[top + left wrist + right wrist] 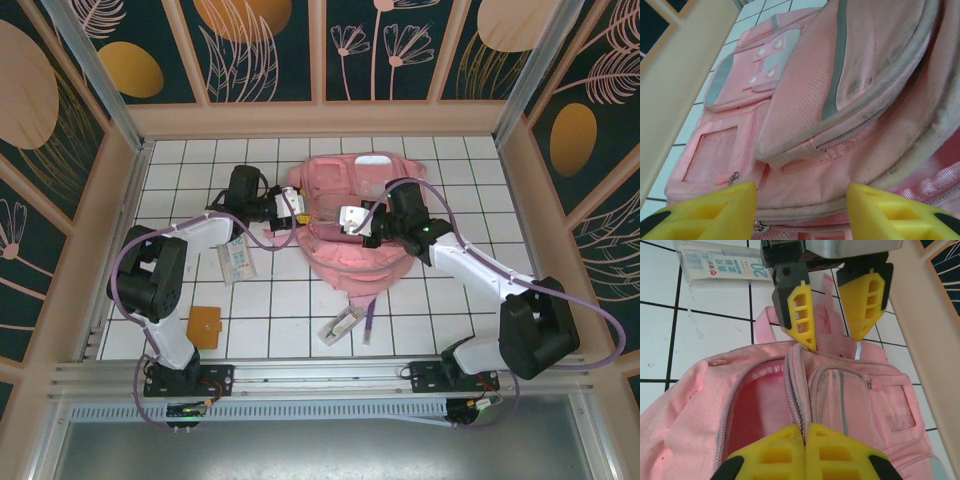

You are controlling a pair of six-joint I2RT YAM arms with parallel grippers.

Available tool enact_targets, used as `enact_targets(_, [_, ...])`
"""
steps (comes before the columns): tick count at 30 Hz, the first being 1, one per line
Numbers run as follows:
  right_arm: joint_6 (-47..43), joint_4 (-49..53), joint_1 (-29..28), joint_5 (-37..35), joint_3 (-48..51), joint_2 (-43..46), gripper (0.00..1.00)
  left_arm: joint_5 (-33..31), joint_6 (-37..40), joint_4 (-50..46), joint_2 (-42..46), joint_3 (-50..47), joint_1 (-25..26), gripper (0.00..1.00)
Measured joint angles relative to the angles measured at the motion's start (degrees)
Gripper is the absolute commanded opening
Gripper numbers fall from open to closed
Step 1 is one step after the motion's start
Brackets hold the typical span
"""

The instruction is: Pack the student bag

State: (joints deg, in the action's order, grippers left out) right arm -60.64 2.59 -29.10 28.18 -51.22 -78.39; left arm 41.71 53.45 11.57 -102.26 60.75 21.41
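Top external view, from the left: a flat orange card lies on the white tiled table. Just beyond it is a clear packet. Seen from my right wrist, the packet bears a blue "20", a small red heart mark and Chinese characters I cannot read.

My left arm rises from its base, bends at the elbow and reaches rightward. My left pincer is at the left edge of the student bag, which lies mid-table. In the left wrist view my left pincer stands about half wide, its yellow fingers apart with the bag's front pockets between and beyond them. The right wrist view shows it with nothing clamped, one fingertip touching the bag's top rim.

My right arm slants up and left from its base over the bag's middle. My right pincer is pressed tight, its fingers pinching the zipper rim of the bag. The main compartment gapes beside them, showing pink lining.
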Motion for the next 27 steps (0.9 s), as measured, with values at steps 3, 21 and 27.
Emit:
enact_targets(3, [1.86, -2.16, 0.11, 0.02, 1.01, 0.0, 0.0, 1.2, 2.73, -2.32, -0.09, 1.7, 0.63, 0.52])
enact_targets(21, [16.48, -15.67, 0.2, -2.67, -4.7, -7.28, 0.0, 3.19, -1.03, 2.73, 0.55, 3.91, 0.87, 0.99])
enact_targets(27, [16.0, -16.44, 0.31, -5.16, -5.73, -7.28, 0.0, 3.28, -4.85, 5.7, 0.76, 4.02, 0.17, 0.99])
